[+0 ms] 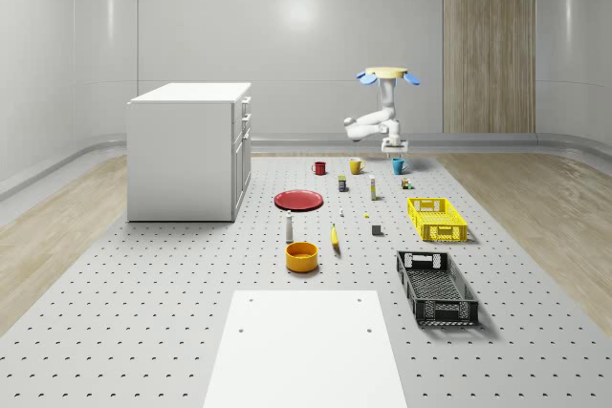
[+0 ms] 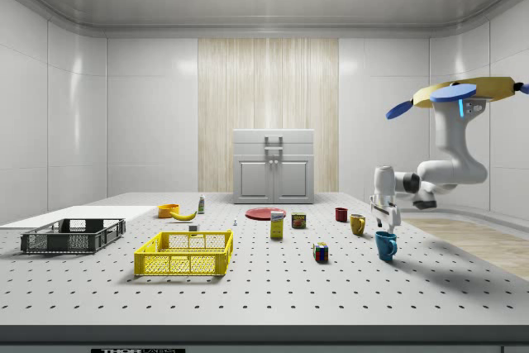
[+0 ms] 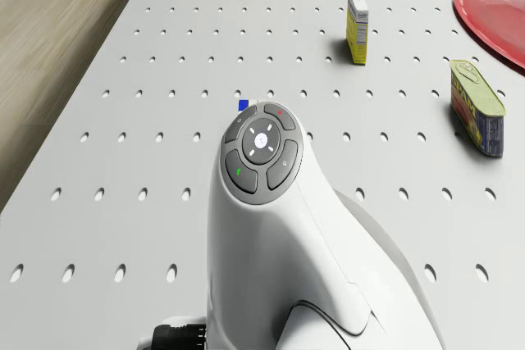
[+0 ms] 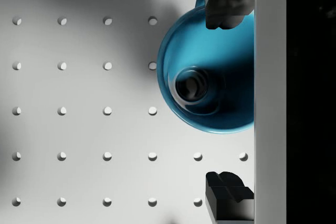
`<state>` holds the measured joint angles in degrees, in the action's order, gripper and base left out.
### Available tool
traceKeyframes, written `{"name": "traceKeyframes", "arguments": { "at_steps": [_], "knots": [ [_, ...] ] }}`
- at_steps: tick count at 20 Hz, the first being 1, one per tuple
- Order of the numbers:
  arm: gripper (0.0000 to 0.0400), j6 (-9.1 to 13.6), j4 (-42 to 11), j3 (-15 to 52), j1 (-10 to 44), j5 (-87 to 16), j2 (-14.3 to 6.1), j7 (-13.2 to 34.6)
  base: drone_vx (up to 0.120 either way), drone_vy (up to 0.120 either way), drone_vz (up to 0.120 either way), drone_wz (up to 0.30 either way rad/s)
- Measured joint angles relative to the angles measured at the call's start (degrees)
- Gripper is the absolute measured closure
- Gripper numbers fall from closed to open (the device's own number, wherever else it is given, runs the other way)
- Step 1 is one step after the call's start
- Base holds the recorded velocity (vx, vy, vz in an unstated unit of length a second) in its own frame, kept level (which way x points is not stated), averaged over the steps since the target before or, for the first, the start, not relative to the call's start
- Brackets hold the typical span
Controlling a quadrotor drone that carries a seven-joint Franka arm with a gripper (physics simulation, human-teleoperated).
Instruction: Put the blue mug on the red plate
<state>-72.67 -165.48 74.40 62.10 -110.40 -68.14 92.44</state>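
The blue mug [image 1: 398,165] stands upright on the perforated table, far back, to the whole-scene view's right of the yellow mug [image 1: 356,165]. The red plate [image 1: 299,200] lies nearer the middle, by the white cabinet. The drone [image 1: 387,74] hovers over the back of the table, its arm bent down. My gripper [image 2: 386,222] hangs open just above the blue mug [image 2: 385,245], not touching it. In the wrist view I look straight down into the blue mug [image 4: 199,45]; one of my fingers [image 4: 226,3] overlaps its rim near the handle, and the other stands beyond the opposite side.
A white cabinet [image 1: 186,150] stands at the whole-scene view's left. A red mug [image 1: 319,168], a can [image 3: 477,108] and a small box [image 3: 356,26] sit between mug and plate. Nearer lie a yellow crate [image 1: 437,218], black crate [image 1: 436,286], orange bowl [image 1: 301,256] and banana [image 1: 335,236].
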Motion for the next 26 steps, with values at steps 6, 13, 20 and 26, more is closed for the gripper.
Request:
{"name": "traceKeyframes", "arguments": {
  "at_steps": [6,13,20,26],
  "knots": [
    [0.0000,-3.0,0.5,-2.2,-0.7,-1.5,-2.4,-0.8,0.000,0.000,0.000,0.000],
    [0.0000,-5.8,1.2,-3.8,-1.3,-2.6,-4.6,-1.7,0.000,0.000,0.000,0.000],
    [0.0000,-7.3,3.9,-3.2,1.4,-2.4,-5.3,-1.7,0.000,0.000,0.000,0.000],
    [0.0000,-8.6,4.8,-2.8,1.7,-1.8,-6.4,-2.2,0.000,0.000,0.000,0.000]
  ]
}}
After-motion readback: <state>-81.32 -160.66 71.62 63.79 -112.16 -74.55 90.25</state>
